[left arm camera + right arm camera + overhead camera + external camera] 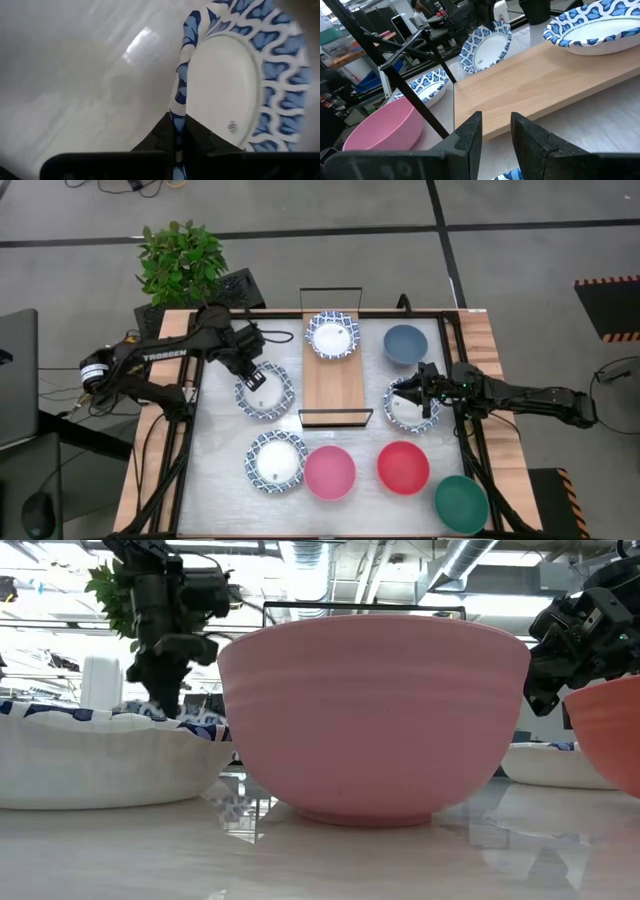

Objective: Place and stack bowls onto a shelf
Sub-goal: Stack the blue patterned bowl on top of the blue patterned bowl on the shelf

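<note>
The table (225, 500) was crowded. A light-wood shelf (334, 380) with thin black wire frames at its short ends lay along the middle, and one blue-rimmed white bowl (332, 336) already sat on its far end. Right of the shelf stood a slate-blue bowl (405, 344), and nearer, another patterned bowl (399, 412) just beside the shelf's near frame. Along the front ran a third patterned bowl (276, 461), a pink bowl (329, 472) touching it, a red bowl (403, 467) and, near the right-hand corner, a dark green bowl (461, 502). A leafy potted plant (181, 262) stood off the far-left corner.

From table height the pink bowl blocked most of the sight line, with only the shelf's wire frame showing above it.

The left arm reached in from the left, elbow bent, its gripper (254, 375) pinching the rim of a fourth patterned bowl (268, 393) just left of the shelf. That bowl was tilted a little toward the shelf, the rim clamped between the two dark fingers (200, 137).

The right arm stretched in low from the right, its gripper (496, 125) over the bowl beside the shelf's near end, pointing across the board. Its fingers stood slightly apart and held nothing.
</note>
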Action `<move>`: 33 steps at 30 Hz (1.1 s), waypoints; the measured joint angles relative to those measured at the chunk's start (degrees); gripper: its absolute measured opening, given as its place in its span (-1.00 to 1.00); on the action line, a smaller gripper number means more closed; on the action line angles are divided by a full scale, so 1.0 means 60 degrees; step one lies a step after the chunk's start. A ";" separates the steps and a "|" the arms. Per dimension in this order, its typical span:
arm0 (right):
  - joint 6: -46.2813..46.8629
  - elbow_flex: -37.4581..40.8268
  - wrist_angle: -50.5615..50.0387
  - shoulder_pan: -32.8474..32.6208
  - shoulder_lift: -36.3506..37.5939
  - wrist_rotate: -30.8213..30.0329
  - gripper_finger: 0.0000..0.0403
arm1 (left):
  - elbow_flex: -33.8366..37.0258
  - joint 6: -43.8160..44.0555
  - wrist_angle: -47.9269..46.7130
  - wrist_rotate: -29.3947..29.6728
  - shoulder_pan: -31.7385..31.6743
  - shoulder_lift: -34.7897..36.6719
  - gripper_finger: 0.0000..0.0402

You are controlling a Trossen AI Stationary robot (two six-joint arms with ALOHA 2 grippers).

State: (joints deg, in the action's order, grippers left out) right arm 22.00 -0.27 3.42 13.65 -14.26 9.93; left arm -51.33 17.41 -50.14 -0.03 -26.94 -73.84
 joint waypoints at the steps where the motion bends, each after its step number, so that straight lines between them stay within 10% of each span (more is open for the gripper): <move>1: 0.0000 0.0000 0.0000 0.0000 0.0000 0.0000 -0.36 | -0.0210 0.0000 -0.0252 -0.0021 -0.0004 0.0000 -0.99; 15: -0.0025 0.0000 0.0000 0.0000 -0.0001 0.0000 -0.36 | -0.3111 -0.0022 -0.2118 0.0188 -0.0007 0.0004 -0.99; 33: -0.0251 -0.0002 -0.0007 0.0000 -0.0003 -0.0210 -0.36 | -0.4546 0.1323 0.2797 -0.1214 -0.1554 -0.0955 -0.99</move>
State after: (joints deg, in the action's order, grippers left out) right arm 20.49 -0.29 3.38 13.65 -14.28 8.67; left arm -78.61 25.35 -33.36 -7.32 -36.26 -79.58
